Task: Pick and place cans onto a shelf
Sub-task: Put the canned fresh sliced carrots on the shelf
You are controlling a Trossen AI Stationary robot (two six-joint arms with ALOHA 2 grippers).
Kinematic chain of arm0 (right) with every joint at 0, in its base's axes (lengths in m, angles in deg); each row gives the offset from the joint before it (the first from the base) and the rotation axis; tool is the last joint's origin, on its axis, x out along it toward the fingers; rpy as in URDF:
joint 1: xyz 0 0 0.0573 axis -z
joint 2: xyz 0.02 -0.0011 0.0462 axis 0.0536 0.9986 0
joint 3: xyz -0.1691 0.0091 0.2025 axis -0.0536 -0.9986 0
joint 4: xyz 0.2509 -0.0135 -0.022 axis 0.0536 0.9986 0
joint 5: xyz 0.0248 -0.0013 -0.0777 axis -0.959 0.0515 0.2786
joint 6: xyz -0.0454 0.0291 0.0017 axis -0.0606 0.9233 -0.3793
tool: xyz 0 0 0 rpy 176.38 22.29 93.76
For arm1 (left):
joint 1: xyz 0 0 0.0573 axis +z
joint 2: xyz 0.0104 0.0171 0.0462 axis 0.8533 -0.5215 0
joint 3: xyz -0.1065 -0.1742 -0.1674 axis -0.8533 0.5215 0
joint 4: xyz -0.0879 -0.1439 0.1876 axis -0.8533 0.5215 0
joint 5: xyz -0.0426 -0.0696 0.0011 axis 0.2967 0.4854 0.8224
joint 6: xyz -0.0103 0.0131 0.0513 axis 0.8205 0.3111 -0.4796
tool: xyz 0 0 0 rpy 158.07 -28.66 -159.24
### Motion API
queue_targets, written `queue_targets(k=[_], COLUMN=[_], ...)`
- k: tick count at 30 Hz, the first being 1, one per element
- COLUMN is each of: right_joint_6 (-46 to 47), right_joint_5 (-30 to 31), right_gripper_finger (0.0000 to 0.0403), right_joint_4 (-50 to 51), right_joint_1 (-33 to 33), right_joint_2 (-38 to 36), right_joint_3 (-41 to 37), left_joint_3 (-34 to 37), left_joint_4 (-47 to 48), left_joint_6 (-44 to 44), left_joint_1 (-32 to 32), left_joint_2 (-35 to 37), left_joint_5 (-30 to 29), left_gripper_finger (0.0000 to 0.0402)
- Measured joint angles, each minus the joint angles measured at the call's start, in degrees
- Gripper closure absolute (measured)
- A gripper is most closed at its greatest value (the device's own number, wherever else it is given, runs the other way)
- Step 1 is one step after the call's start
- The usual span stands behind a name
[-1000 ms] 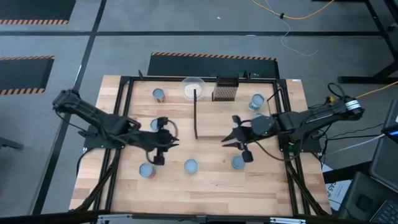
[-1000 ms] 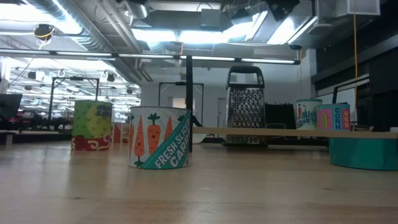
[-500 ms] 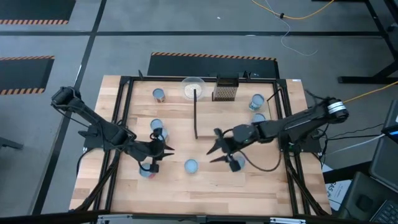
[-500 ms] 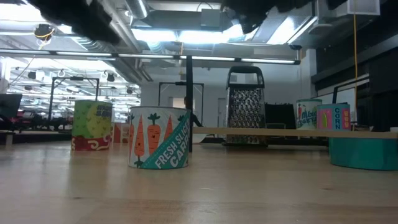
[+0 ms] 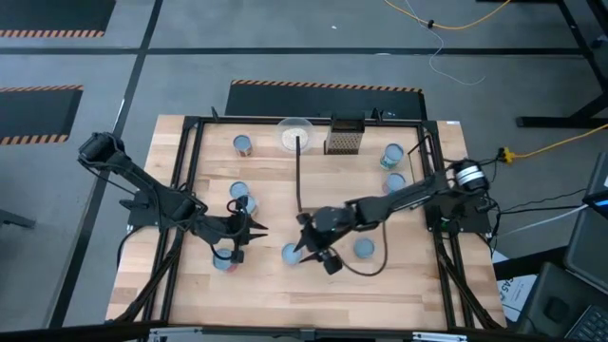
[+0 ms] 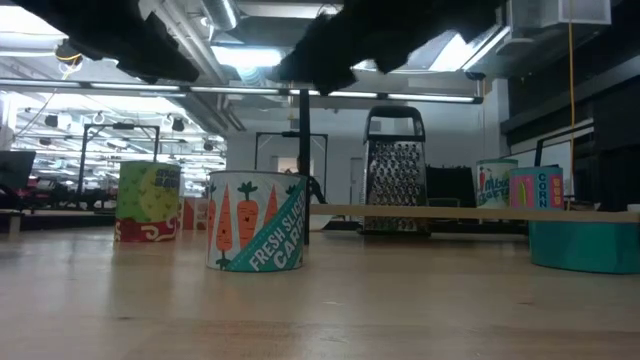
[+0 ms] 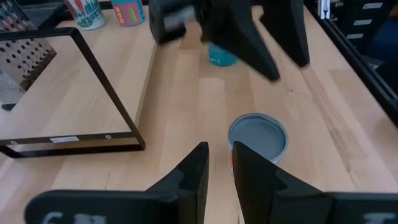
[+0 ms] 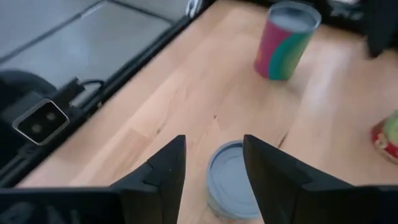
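Several cans stand on the table. A carrot-label can (image 5: 291, 253) stands near the front middle, also in the low view (image 6: 255, 220). My right gripper (image 5: 302, 249) is open above it, one finger on either side (image 8: 214, 142), apart from its top (image 8: 233, 183). My left gripper (image 5: 255, 228) is open by a narrow gap (image 7: 217, 149) and empty, between a pink-green can (image 5: 225, 257) and a red-green can (image 5: 239, 195). A teal can (image 5: 363, 248) stands right of the carrot can. The shelf (image 5: 332, 185) stands mid-table, its black bar (image 5: 299, 176) on the left.
A whitish bowl (image 5: 294, 133) and a dark grater (image 5: 344, 138) stand at the far edge. Other cans stand at the far left (image 5: 243, 144) and far right (image 5: 392, 154), (image 5: 394, 180). The black table frame (image 5: 185, 171) runs along both sides.
My right gripper has reached far toward the table's left edge, from beside the teal can to above the carrot can, staying open. My left gripper has moved a little toward the near edge. No can has moved.
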Motion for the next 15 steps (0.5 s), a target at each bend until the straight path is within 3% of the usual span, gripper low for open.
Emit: queue_targets(k=[7, 15], right_joint_6=[-2.5, -3.6], right_joint_5=[0.2, 1.1], right_gripper_finger=[0.0238, 0.0238], right_joint_4=[5.7, 8.0], right_joint_1=[-0.1, -0.1], right_joint_2=[6.3, 7.6], right_joint_3=[5.1, 5.2], left_joint_3=[0.0, 0.0], left_joint_4=[-0.1, -0.2], left_joint_6=[0.0, 0.0], left_joint_1=[0.0, 0.0], left_joint_2=[0.0, 0.0], left_joint_5=[0.0, 0.0], left_gripper_finger=[0.0336, 0.0336])
